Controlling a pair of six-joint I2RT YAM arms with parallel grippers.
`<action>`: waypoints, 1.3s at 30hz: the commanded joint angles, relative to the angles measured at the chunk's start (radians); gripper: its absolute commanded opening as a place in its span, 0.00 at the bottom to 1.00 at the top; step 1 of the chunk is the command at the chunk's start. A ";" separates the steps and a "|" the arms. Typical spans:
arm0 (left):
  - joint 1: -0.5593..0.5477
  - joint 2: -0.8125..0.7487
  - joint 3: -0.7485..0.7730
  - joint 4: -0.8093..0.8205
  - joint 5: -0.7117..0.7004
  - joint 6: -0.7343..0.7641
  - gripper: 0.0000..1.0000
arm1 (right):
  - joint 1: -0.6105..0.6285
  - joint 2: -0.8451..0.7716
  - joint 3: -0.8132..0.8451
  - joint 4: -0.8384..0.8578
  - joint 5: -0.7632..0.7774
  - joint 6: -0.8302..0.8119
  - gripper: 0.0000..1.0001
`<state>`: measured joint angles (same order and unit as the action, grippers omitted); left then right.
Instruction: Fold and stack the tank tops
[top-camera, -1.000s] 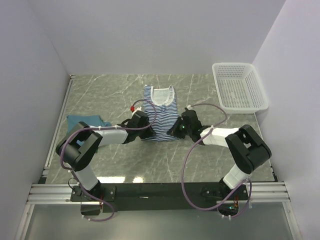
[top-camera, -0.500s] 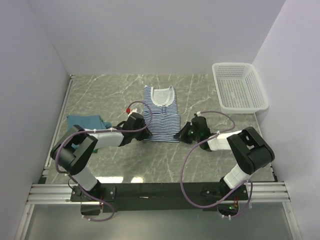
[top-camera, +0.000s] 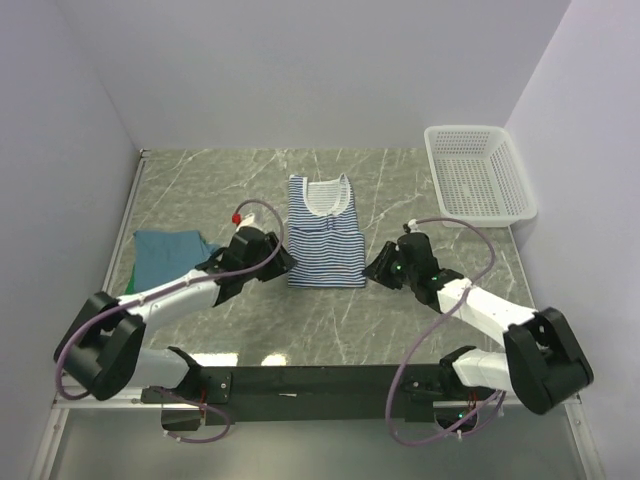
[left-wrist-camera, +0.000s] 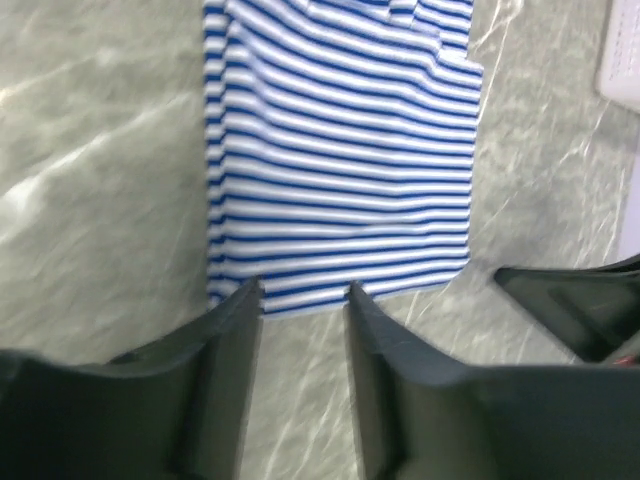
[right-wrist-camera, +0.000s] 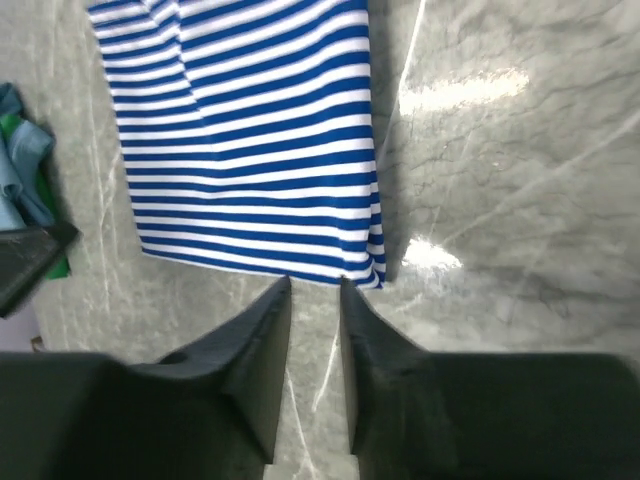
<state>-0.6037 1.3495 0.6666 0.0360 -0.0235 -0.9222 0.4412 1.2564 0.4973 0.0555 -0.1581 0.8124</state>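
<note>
**A:** At mid-table, what is lying between the two arms?

**B:** The striped tank top (top-camera: 325, 232) is lying flat on the marble table (top-camera: 200, 190). It is showing as a narrow rectangle, with its neckline pointing toward the back wall.

**A:** How are the grippers standing?

**B:** The left gripper (left-wrist-camera: 300, 300) is hovering at the near left corner of the hem. Its jaws are standing a narrow gap apart and gripping nothing. The right gripper (right-wrist-camera: 315, 290) is sitting at the near right corner, and its jaws are also slightly parted, with only marble showing between them.

**A:** Are the tips touching the cloth?

**B:** No, they are hovering above the table, just past the hem's edge.

**A:** And the other tops?

**B:** The teal tank top (top-camera: 170, 255) is lying crumpled near the left edge, well apart from the striped one. The green tank top (top-camera: 129, 284) is peeking out beneath it. The white basket (top-camera: 478, 175) is sitting at the far right corner.
</note>
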 joint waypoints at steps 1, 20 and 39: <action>-0.002 -0.070 -0.082 -0.010 0.007 -0.007 0.50 | -0.004 -0.084 0.017 -0.111 0.072 -0.051 0.35; -0.004 0.072 -0.206 0.192 0.054 -0.096 0.50 | 0.025 0.090 -0.046 0.027 0.051 -0.024 0.42; -0.016 0.145 -0.229 0.226 0.031 -0.116 0.30 | 0.087 0.189 -0.040 0.083 0.103 0.018 0.32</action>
<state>-0.6067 1.4723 0.4618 0.3187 0.0227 -1.0580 0.5133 1.4048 0.4583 0.1883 -0.0940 0.8356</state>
